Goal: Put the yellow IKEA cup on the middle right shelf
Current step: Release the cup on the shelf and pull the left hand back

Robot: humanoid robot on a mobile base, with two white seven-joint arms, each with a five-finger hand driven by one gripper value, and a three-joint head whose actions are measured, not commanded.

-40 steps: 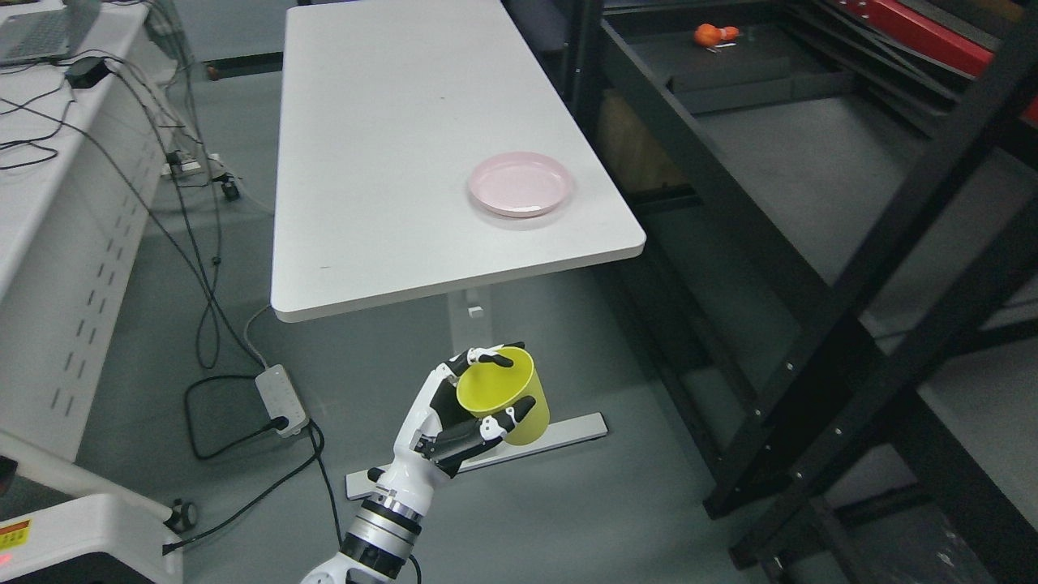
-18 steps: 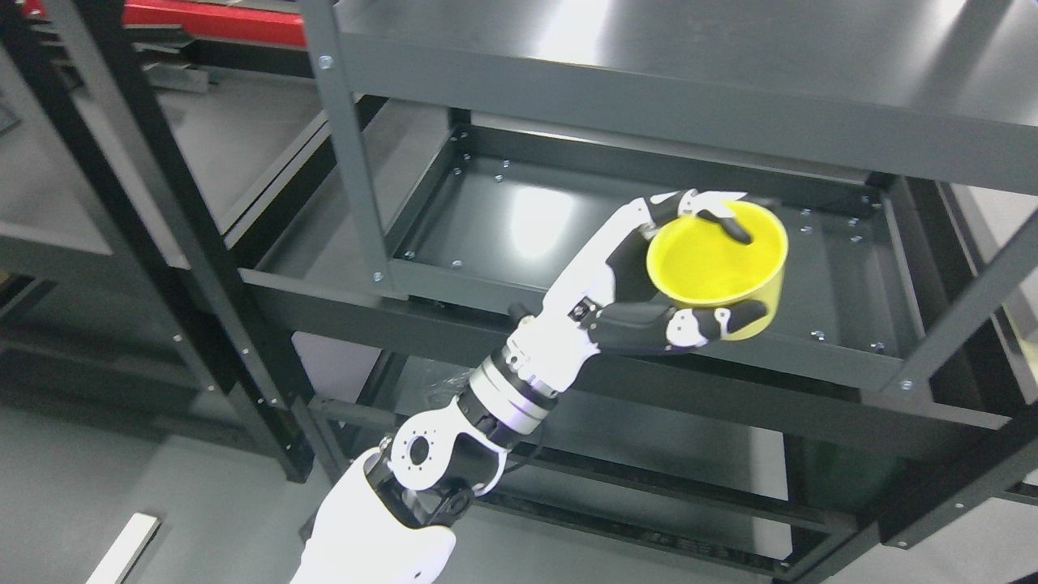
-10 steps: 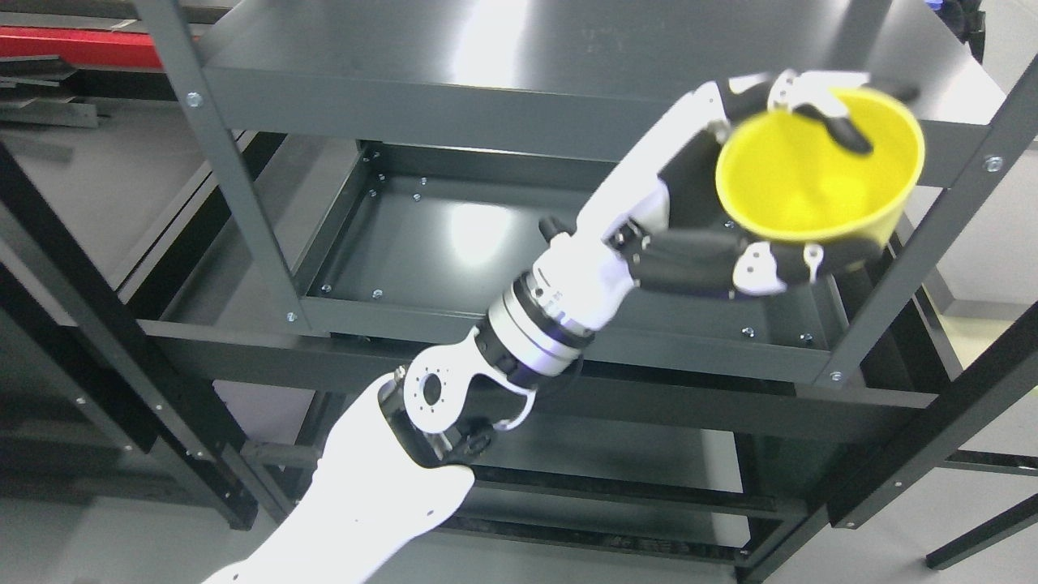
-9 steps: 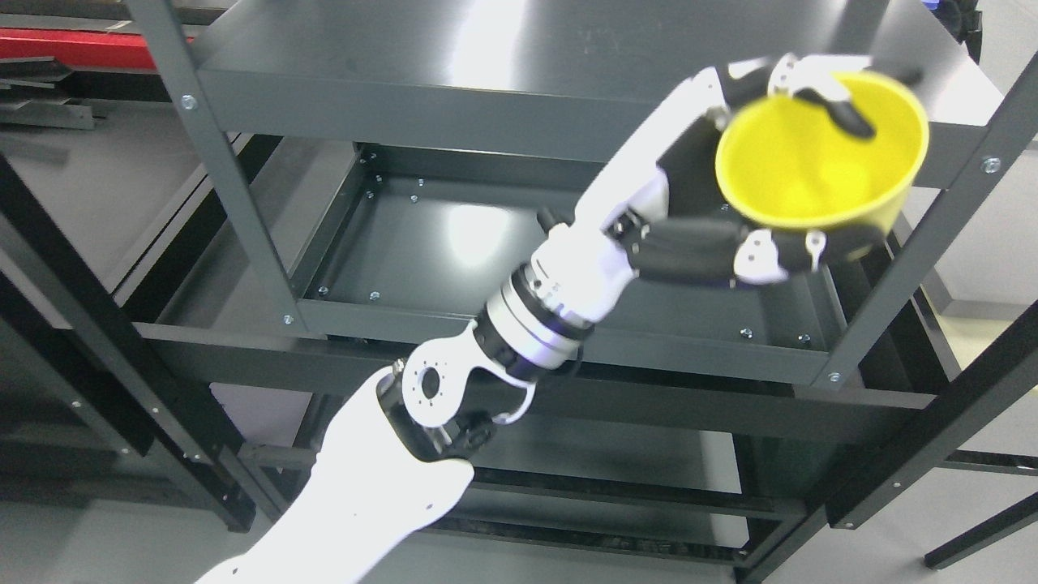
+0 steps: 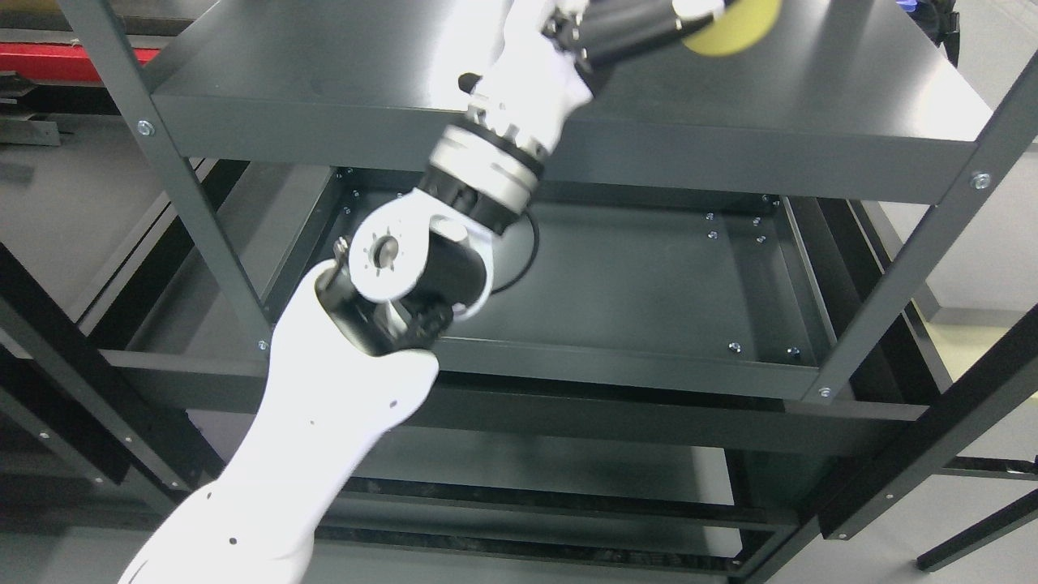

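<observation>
Only the lower part of the yellow cup (image 5: pixel 732 31) shows, at the very top edge of the head view. My left hand (image 5: pixel 661 20) is shut on it, with dark fingers (image 5: pixel 624 31) wrapped along its side; most of the hand is cut off by the picture's edge. The left arm rises from the lower left and crosses in front of the dark metal rack. Hand and cup hang over the rack's upper shelf (image 5: pixel 811 105). Below it lies the middle shelf tray (image 5: pixel 673 284), bare on its right half. The right arm is out of view.
Grey uprights of the rack stand at the left (image 5: pixel 162 162) and right (image 5: pixel 916 268) of the shelves. A lower shelf (image 5: pixel 568 470) shows beneath. Another dark rack (image 5: pixel 73 211) and a red part (image 5: pixel 49 57) lie to the left.
The left arm has lifted the cup up and a little left, from in front of the upper shelf's right edge to the picture's top edge. The camera has shifted slightly.
</observation>
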